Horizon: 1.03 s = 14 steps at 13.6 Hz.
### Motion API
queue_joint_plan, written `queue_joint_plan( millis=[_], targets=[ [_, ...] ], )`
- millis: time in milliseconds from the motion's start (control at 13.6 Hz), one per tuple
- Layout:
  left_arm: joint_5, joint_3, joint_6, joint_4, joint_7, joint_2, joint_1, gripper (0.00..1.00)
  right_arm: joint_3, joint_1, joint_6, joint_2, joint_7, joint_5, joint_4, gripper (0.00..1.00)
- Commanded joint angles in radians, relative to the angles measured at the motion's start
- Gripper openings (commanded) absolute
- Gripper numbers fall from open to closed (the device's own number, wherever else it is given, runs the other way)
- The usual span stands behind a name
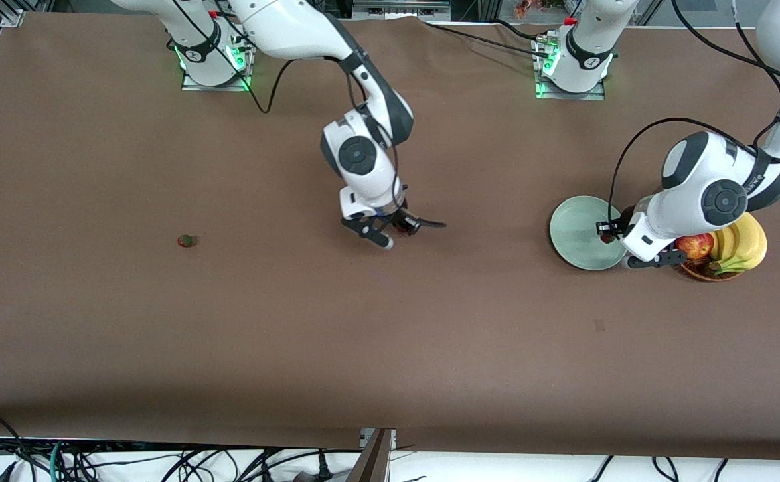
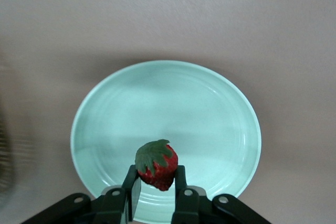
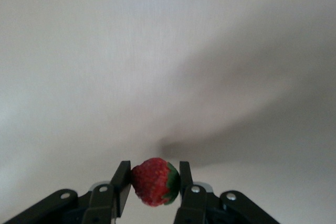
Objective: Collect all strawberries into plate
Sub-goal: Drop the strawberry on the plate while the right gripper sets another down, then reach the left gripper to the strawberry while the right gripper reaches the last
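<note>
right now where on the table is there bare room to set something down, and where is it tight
Bare brown table runs along the front-camera edge, and between the loose strawberry and the right gripper. More lies between that gripper and the plate. It is crowded at the left arm's end: the plate, left gripper holding a strawberry, and fruit basket sit close together.

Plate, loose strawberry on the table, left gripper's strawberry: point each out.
plate [image 1: 574, 231], front view, bare inner surface.
loose strawberry [image 1: 187, 240], front view, its middle.
held strawberry [image 2: 159, 171], left wrist view, red flesh between the left gripper's fingers.
</note>
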Motion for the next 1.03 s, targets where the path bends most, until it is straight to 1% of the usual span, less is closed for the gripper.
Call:
queue_joint_plan(
  millis=[0, 74, 147, 221, 294, 368, 441, 588, 662, 735, 809, 882, 956],
  targets=[
    [0.03, -0.006, 0.011, -0.008, 0.015, -0.004, -0.003, 0.75, -0.018, 0.025, 0.007, 0.009, 0.049, 0.001, 0.025, 0.69],
    [0.043, -0.006, 0.008, -0.007, 0.027, -0.004, -0.003, 1.0, -0.022, 0.028, 0.003, 0.006, 0.049, 0.001, 0.019, 0.82],
    [0.043, -0.006, 0.003, -0.007, 0.029, -0.005, -0.005, 1.0, -0.025, 0.022, -0.007, 0.0, 0.044, 0.001, 0.017, 0.95],
    [0.043, -0.006, -0.003, -0.005, 0.029, -0.007, -0.006, 1.0, -0.043, 0.02, -0.031, -0.007, 0.038, 0.001, 0.019, 0.96],
    [0.043, -0.008, -0.004, -0.002, 0.027, -0.011, -0.008, 1.0, -0.083, 0.02, -0.089, -0.018, 0.018, -0.001, 0.022, 0.96],
    [0.043, -0.018, -0.006, 0.002, 0.016, -0.019, -0.011, 1.0, -0.131, 0.02, -0.164, -0.035, -0.017, -0.008, 0.025, 0.96],
    [0.041, -0.04, -0.009, 0.004, -0.002, -0.034, -0.017, 1.0, -0.19, 0.019, -0.251, -0.047, -0.099, -0.007, 0.025, 0.96],
    [0.04, -0.119, -0.007, 0.012, -0.147, -0.039, -0.037, 1.0, -0.324, 0.016, -0.432, -0.067, -0.295, -0.002, 0.024, 0.96],
    [0.038, -0.148, -0.003, 0.013, -0.216, -0.039, -0.067, 1.0, -0.39, 0.014, -0.517, -0.078, -0.41, -0.001, 0.019, 0.96],
    [0.038, -0.158, 0.0, 0.03, -0.294, -0.038, -0.125, 1.0, -0.454, 0.013, -0.575, -0.081, -0.534, 0.001, 0.007, 0.96],
    [0.04, -0.155, 0.002, 0.054, -0.383, -0.033, -0.208, 1.0, -0.512, 0.014, -0.606, -0.081, -0.647, 0.001, -0.022, 0.96],
    [0.041, -0.147, 0.002, 0.085, -0.48, -0.021, -0.294, 1.0, -0.56, 0.014, -0.608, -0.081, -0.762, 0.001, -0.062, 0.96],
    [0.044, -0.121, 0.003, 0.113, -0.564, -0.001, -0.392, 1.0, -0.611, 0.014, -0.594, -0.083, -0.884, 0.003, -0.116, 0.96]
  ],
)
